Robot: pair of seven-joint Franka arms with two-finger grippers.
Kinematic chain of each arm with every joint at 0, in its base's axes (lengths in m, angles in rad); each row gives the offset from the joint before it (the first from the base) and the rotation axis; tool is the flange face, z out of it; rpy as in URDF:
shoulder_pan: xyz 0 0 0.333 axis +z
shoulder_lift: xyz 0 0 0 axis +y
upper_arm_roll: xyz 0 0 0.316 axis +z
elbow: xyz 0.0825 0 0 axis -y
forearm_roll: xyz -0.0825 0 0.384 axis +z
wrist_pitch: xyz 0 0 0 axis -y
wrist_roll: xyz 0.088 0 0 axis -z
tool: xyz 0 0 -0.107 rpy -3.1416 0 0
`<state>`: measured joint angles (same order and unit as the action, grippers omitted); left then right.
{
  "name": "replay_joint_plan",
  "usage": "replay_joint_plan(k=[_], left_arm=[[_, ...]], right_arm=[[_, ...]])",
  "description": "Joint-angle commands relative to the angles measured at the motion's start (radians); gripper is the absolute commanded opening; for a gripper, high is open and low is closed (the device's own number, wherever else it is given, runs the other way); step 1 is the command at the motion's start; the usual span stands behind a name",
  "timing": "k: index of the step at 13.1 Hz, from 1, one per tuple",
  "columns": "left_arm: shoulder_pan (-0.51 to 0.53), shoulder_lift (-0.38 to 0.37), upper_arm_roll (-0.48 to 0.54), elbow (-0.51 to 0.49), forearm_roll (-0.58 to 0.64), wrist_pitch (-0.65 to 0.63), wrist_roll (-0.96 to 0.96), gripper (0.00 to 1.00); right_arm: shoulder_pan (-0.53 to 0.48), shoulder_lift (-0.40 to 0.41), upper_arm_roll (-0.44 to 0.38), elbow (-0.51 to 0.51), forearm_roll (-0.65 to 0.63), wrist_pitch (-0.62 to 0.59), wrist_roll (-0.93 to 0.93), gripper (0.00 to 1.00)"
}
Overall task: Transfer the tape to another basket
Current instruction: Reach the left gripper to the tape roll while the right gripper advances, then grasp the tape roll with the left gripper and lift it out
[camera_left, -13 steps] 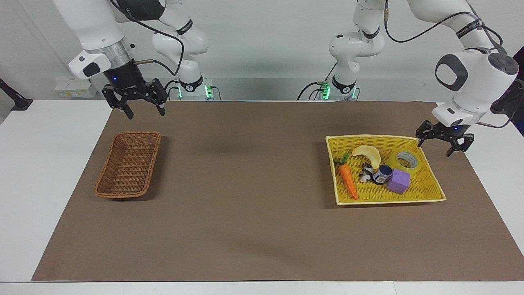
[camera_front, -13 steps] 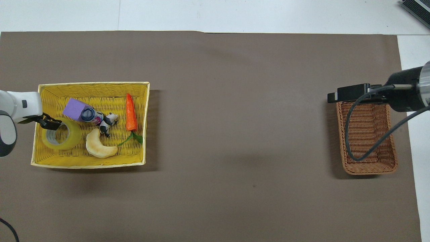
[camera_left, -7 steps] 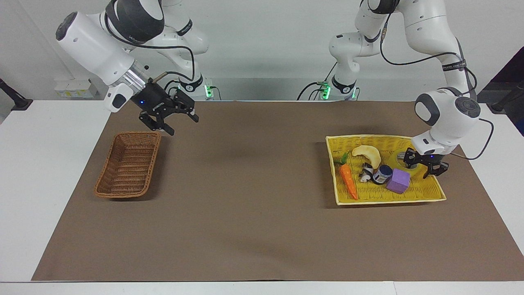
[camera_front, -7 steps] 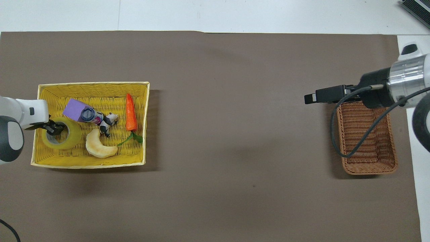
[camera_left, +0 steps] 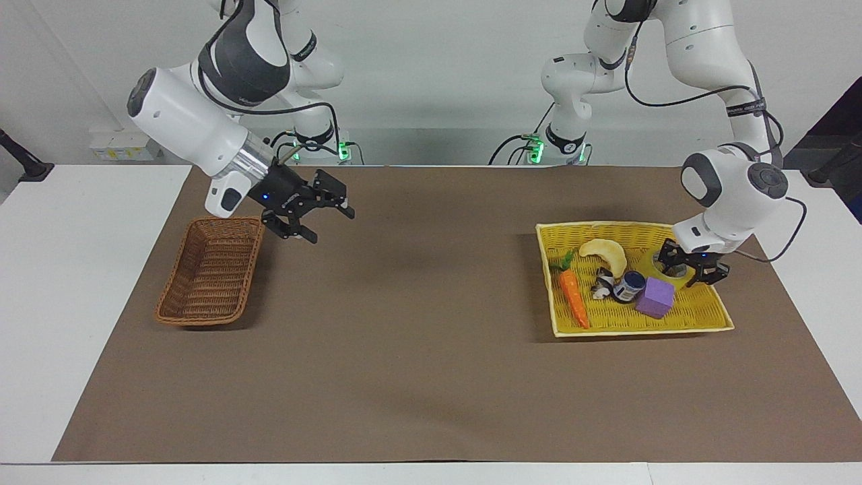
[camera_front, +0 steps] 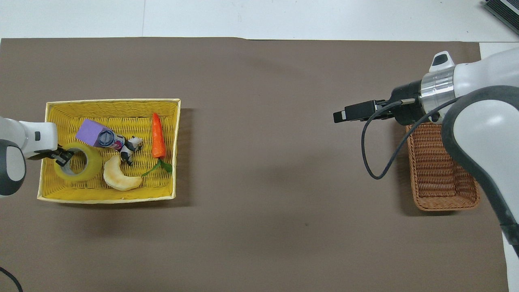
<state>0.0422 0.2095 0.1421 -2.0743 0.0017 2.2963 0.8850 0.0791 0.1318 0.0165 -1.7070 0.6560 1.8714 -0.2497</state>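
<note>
**Left gripper clamped on the tape roll's wall inside the yellow basket; right gripper spread in the air beside the wicker basket**

The left gripper (camera_left: 693,268) is down in the yellow basket (camera_left: 700,320) at the left arm's end of the table, its jaws pinching the wall of the tape (camera_front: 83,166): one finger sits in the roll's grey-white core, the other outside the yellow rim. The roll lies flat on the basket floor in the corner nearest that arm. Just beside the jaws, toward the table's middle, crowd a purple cube (camera_left: 656,298), a dark-capped small bottle (camera_left: 630,285) and a black-and-white toy figure (camera_left: 603,283); a pale crescent-shaped bread piece (camera_left: 605,252) lies close to the roll, and a carrot (camera_left: 574,299) lies well apart from the jaws by the basket's wall on the table-middle side. The cube nearly touches the roll.

The right gripper (camera_left: 315,214) hangs with jaws spread and nothing between them, over the brown mat (camera_left: 417,350) just beside the dark brown wicker basket (camera_left: 210,271), which holds nothing visible.

Compared with one second earlier, the left gripper has dropped from above the yellow basket's corner onto the roll and closed, and the right gripper has swung from near the wicker basket's end away from the robot toward the table's middle.
</note>
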Motion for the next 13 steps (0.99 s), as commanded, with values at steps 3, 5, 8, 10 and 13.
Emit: replay_joint_plan(k=[3,5,8,10,13], left_arm=[[-0.007,-0.073,-0.002,0.103,0.003,-0.185,-0.003,0.00],[-0.015,-0.140,-0.016,0.118,0.003,-0.254,-0.056,0.00],[-0.068,-0.190,-0.056,0.119,-0.069,-0.316,-0.287,0.00],[-0.145,-0.190,-0.059,0.119,-0.138,-0.299,-0.445,0.00],[-0.289,-0.183,-0.059,0.119,-0.201,-0.232,-0.728,0.00]], right_arm=[[-0.005,-0.009,-0.001,-0.008,0.059,0.002,-0.031,1.00],[-0.007,-0.008,-0.001,-0.006,0.059,0.002,-0.031,1.00],[-0.008,-0.006,-0.003,-0.003,0.057,0.003,-0.031,1.00],[-0.009,-0.006,-0.003,-0.003,0.059,0.002,-0.034,1.00],[-0.005,-0.008,-0.001,-0.008,0.060,0.014,-0.086,1.00]])
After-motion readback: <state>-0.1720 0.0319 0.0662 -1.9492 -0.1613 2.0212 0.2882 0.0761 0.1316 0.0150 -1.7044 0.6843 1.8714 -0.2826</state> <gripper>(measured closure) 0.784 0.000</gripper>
